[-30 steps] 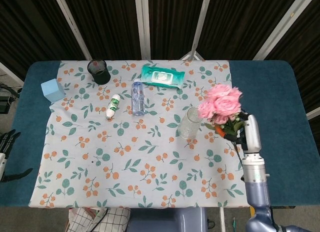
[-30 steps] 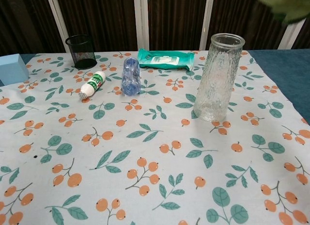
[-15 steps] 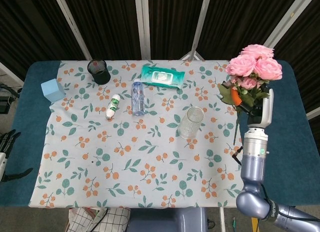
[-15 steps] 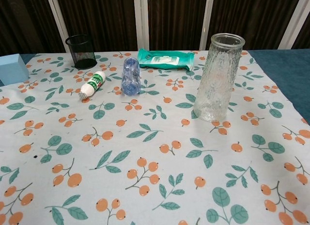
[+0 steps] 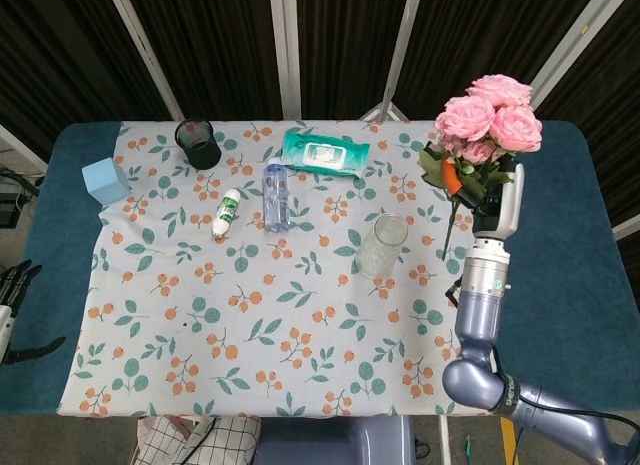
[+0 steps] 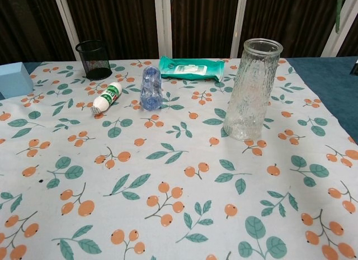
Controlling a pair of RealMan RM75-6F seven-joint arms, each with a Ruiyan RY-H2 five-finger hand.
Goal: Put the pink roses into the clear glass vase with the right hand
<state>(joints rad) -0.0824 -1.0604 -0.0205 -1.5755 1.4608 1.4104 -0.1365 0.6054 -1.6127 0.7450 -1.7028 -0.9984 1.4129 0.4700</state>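
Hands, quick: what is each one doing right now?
Left hand: open, partly seen at the table's left edge.
Right hand: holds the pink roses by their stems, raised right of the clear glass vase.

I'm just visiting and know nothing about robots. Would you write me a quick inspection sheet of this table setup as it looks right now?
Surface: table with blue top, covered by a floral cloth.
Job's things: pink roses held up in the air, right of the clear glass vase; vase upright, empty.
Clutter: black mesh cup, blue box, wet wipes pack, water bottle lying down, small white tube lying down.
Hands: right hand grips the rose stems; left hand partly seen at the table's left edge, open.
Cables: a black one along the right arm, wires at the far left by the table.
Surroundings: dark curtain with pale poles behind the table.
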